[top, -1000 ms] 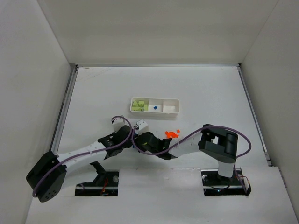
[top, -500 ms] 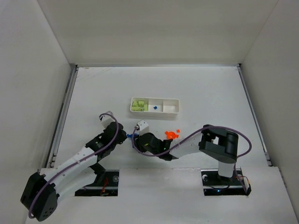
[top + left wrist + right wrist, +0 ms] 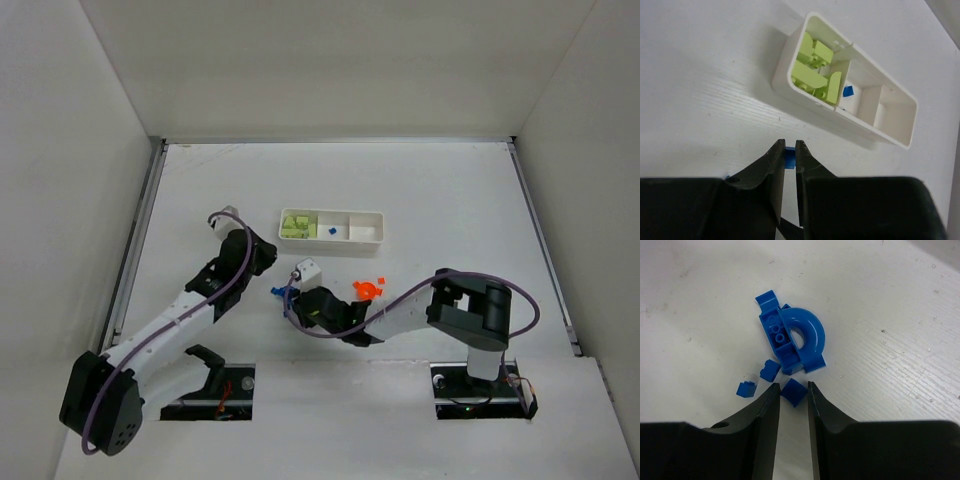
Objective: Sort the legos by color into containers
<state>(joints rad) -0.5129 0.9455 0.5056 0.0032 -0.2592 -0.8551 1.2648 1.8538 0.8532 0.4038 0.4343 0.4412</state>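
The long white tray [image 3: 332, 212] sits in the middle of the bench [image 3: 450, 190], well away from every edge. There is wide bare bench between it and the back wall [image 3: 330, 70], and more out to the right side. The tray has three little boxes in a row. The green legos [image 3: 812, 67] lie piled in the left box, some leaning on its walls. One tiny blue bit [image 3: 847, 91] lies in the middle box, close to the wall next to the green ones. The left arm's fingers [image 3: 777, 155] hang above the bench near the tray's long front wall, by the green end. They are squeezed almost together and pinch a small blue piece [image 3: 789, 149] at their tips. The right arm lies low across the front of the bench. The right arm's fingers [image 3: 771, 400] are down at the blue pile, a little apart, with one small blue brick [image 3: 793, 391] sitting right between the tips. I cannot tell if they press on it. Just past that brick lies a big curved blue piece [image 3: 807, 335], and two more tiny blue bricks [image 3: 770, 370] lie beside it on the left. The orange legos [image 3: 367, 288] sit in a small heap on the bench to the right of the blue ones, close to the right arm and in front of the tray.
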